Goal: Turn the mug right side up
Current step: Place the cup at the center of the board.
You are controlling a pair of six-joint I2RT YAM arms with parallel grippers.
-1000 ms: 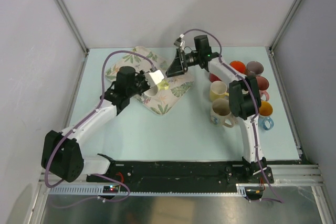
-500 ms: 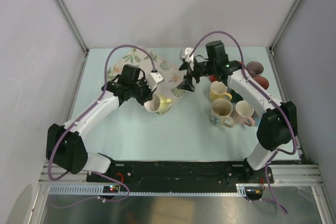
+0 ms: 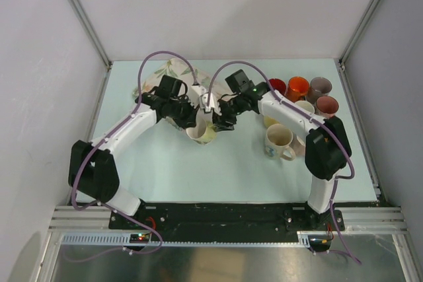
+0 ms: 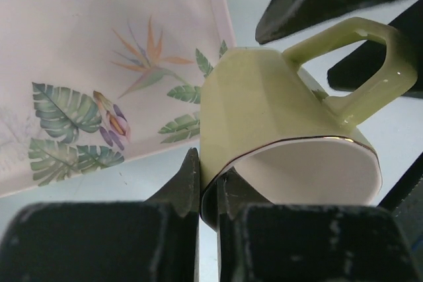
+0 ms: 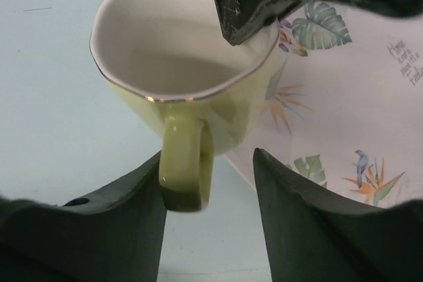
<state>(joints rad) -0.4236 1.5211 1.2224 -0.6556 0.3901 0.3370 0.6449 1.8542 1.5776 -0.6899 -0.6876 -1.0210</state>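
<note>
Table (image 3: 165, 170) | green mug (image 4: 264, 104) tilted, white interior showing | left hand (image 4: 208, 186) pinches rim

Pale blue table (image 3: 165, 176) — plain white walls (image 3: 218, 11), metal corner posts (image 3: 82, 14)

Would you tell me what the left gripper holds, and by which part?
The left gripper pinches the pale green ceramic mug by its rim wall.
</note>
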